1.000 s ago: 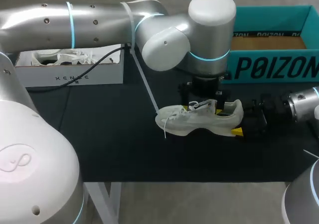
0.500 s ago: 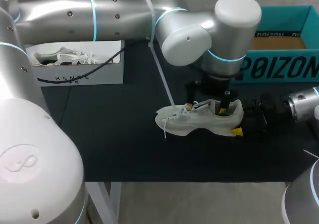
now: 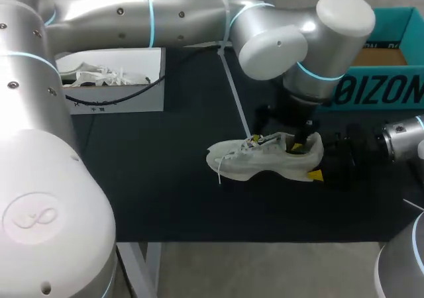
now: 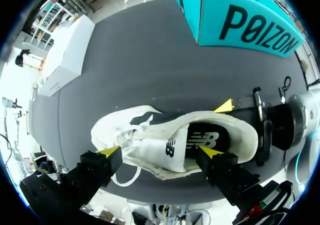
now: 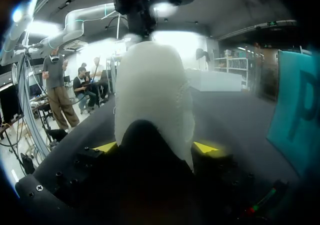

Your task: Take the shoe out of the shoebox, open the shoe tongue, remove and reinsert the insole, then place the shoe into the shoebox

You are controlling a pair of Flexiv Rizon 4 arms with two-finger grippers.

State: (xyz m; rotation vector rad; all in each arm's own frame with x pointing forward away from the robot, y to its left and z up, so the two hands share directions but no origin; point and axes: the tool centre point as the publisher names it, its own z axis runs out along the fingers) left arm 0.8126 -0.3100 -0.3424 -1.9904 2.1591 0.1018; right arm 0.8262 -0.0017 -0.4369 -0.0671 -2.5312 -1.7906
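A white shoe stands upright on the dark table, out of its box. The right claw pinches its heel from both sides, probably to steady it. The left claw hangs just above the shoe with fingers spread wide, one yellow tip over the laces and the other over the dark insole, seemingly placed to work at the tongue or insole. Behind the shoe an open teal box shows its brown cardboard floor, and well beyond the shoe's toe a white box holds a second shoe.
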